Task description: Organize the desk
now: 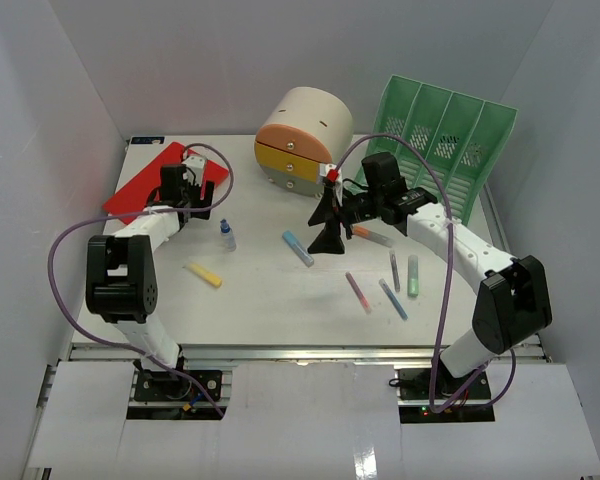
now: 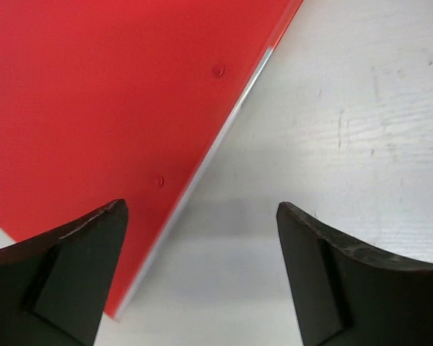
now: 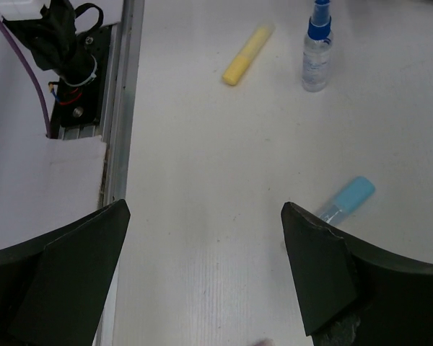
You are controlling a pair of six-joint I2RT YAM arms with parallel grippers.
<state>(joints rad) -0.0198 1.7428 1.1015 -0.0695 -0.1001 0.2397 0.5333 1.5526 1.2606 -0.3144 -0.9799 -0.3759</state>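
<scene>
The desk (image 1: 265, 305) fills the middle of the top view, with its metal rail (image 3: 124, 108) along the near edge by the arm bases. Check the containers first. The cream round drawer unit (image 1: 302, 135) stands at the far centre with its orange and yellow drawer fronts shut, so you cannot see the contents. The green file rack (image 1: 450, 140) leans at the far right corner. The small clear spray bottle (image 1: 226, 235) with a blue top stands upright near the yellow marker (image 1: 204, 274). Its label is too small to read, and no other writing is legible. Several more pens lie loose at centre right, among them a light-blue marker (image 1: 298, 248). The left gripper (image 2: 202, 216) is spread wide and holds nothing; it straddles the edge of the red folder (image 2: 94, 108). The right gripper (image 3: 206, 216) is also spread wide and holds nothing; it sits above bare desk just beside the light-blue marker.
</scene>
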